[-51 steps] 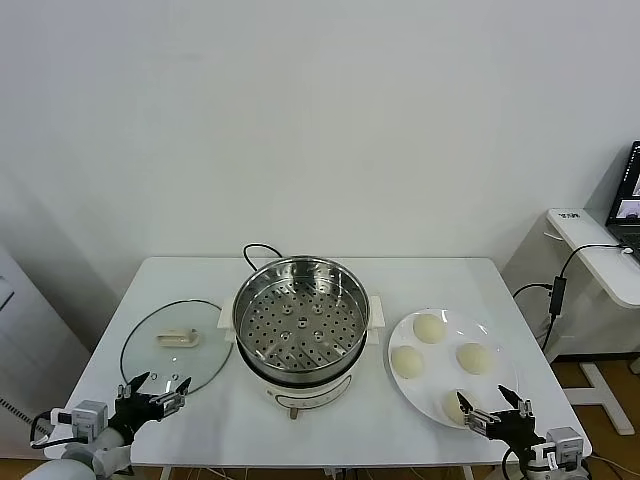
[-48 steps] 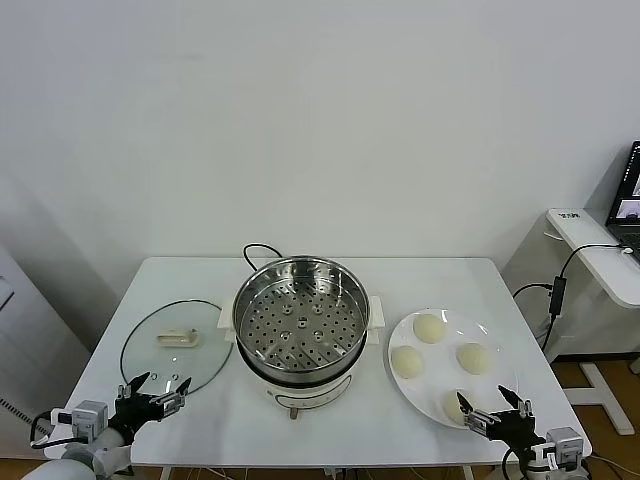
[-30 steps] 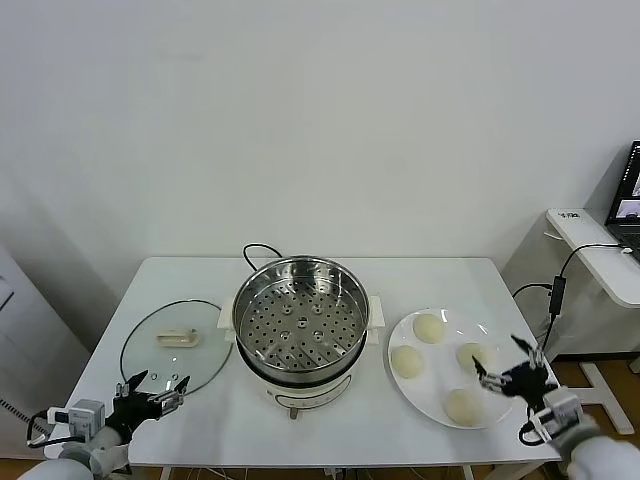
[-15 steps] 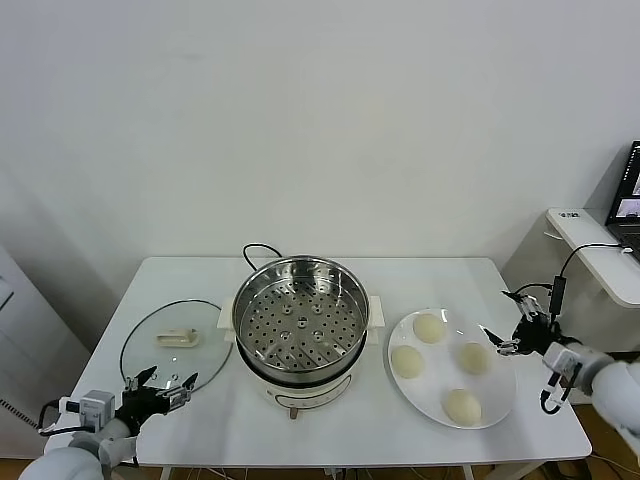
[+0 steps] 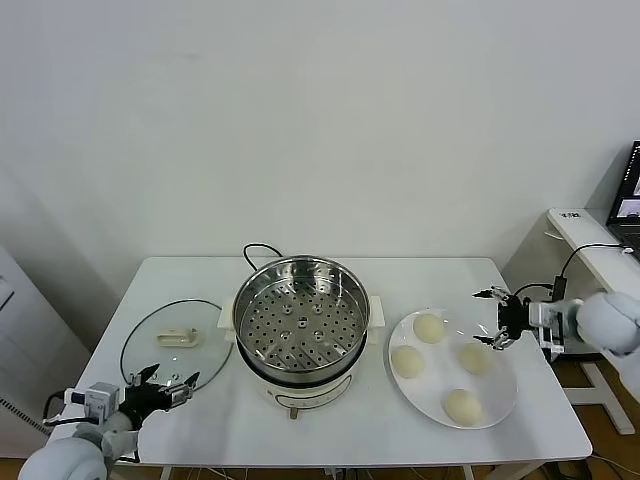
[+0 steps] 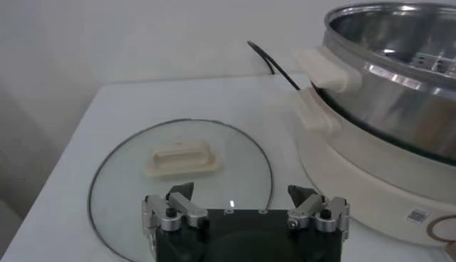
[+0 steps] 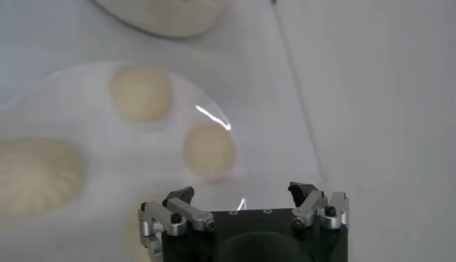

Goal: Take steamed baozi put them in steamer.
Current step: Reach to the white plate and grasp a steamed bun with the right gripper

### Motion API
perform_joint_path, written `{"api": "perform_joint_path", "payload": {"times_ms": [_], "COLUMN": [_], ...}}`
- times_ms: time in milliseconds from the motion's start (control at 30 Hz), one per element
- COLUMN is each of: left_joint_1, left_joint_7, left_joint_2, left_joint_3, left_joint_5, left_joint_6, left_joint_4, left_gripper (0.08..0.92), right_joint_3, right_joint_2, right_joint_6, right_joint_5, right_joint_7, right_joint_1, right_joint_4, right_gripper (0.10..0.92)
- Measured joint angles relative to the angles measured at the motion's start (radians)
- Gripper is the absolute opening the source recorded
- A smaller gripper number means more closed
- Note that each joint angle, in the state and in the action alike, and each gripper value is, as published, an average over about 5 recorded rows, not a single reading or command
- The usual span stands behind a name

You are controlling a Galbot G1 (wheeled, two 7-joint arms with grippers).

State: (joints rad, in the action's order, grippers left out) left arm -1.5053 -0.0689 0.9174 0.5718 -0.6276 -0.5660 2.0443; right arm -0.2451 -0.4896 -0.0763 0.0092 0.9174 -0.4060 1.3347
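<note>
- Head view: steamer (image 5: pixel 300 322) at table (image 5: pixel 330 435) centre, tray bare; four steamed baozi (image 5: pixel 430 327) on the white plate (image 5: pixel 497 405) to its right. Right gripper (image 5: pixel 494 318), fingers apart, hangs over the plate's far right edge. Left gripper (image 5: pixel 165 383), fingers apart, near the table's front-left corner.
- Left wrist view: fingers spread before the glass lid (image 6: pixel 114 185).
- Right wrist view: fingers spread, empty, above the plate's buns.

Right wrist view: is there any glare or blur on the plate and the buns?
Right wrist view: a bright streak of glare on the plate beside one bun; the nearest bun looks soft, out of focus. Head view: even light, only faint shadows under the steamer.
</note>
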Motion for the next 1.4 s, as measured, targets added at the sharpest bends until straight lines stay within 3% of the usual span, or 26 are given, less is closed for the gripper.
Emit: {"api": "perform_joint_path", "payload": {"times_ms": [567, 1200, 1400], "left_joint_1": [0.024, 0.032, 0.031], "left_joint_7": [0.003, 0.005, 0.004], "left_joint_2": [-0.002, -0.003, -0.003], "left_joint_3": [-0.018, -0.019, -0.019], "left_joint_5": [0.020, 0.023, 0.023], "left_joint_6": [-0.021, -0.025, -0.024], "left_joint_4": [-0.014, -0.026, -0.026], "left_gripper": [0.823, 0.823, 0.823], "right_joint_3": [-0.478, -0.542, -0.526], "right_joint_2": [-0.190, -0.342, -0.364], "right_joint_6": [-0.028, -0.036, -0.030], "right_joint_5": [0.006, -0.103, -0.119], "right_joint_7": [0.131, 0.104, 0.096], "right_joint_1": [0.389, 0.401, 0.387], "right_joint_4": [-0.227, -0.373, -0.394], "right_gripper": [0.823, 0.823, 0.774]}}
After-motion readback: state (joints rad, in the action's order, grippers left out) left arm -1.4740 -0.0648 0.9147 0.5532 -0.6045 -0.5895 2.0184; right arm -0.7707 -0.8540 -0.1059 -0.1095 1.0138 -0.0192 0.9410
